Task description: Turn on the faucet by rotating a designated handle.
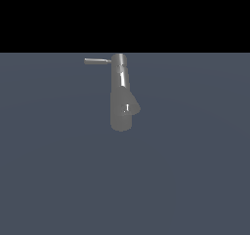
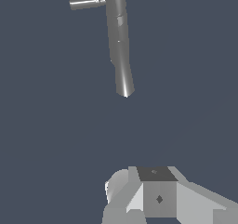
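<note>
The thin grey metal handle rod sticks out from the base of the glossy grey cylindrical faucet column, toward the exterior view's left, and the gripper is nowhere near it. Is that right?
Not quite. The thin grey metal handle rod sticks out near the top of the glossy grey cylindrical faucet column, not its base; the exterior view shows this. The rest holds: it points to that view's left, with no gripper near it.

No text, label, brand, number or sign can be read in either view. The faucet is plain glossy grey metal, its handle is unmarked, and the dark surface bears no writing.
</note>
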Controlling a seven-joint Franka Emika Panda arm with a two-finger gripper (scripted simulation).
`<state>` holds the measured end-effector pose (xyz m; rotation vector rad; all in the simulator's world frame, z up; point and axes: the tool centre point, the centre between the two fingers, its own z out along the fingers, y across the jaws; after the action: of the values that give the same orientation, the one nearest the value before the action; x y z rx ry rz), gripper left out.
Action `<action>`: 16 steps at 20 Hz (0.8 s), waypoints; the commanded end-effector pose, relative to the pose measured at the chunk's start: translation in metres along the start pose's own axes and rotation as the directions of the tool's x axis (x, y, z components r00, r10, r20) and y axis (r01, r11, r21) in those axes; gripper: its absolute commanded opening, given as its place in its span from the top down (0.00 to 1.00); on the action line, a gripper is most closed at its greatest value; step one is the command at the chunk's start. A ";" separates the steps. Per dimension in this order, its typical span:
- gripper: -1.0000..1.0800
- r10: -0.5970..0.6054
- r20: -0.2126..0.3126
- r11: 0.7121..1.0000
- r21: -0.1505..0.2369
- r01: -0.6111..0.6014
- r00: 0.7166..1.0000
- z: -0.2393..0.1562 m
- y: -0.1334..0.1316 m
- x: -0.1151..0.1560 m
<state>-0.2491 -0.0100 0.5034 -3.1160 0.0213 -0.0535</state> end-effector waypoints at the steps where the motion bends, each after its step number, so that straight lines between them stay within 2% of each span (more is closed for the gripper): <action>1: 1.00 0.002 -0.001 1.000 0.003 -0.002 1.000 -0.001 0.002 -0.001; 8: 1.00 0.026 0.001 1.000 0.007 -0.026 1.000 -0.001 0.000 0.007; 16: 1.00 0.118 0.011 0.993 0.019 -0.118 0.993 0.000 -0.003 0.035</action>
<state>-0.2208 -0.0079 0.5051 -3.0931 0.1705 -0.0399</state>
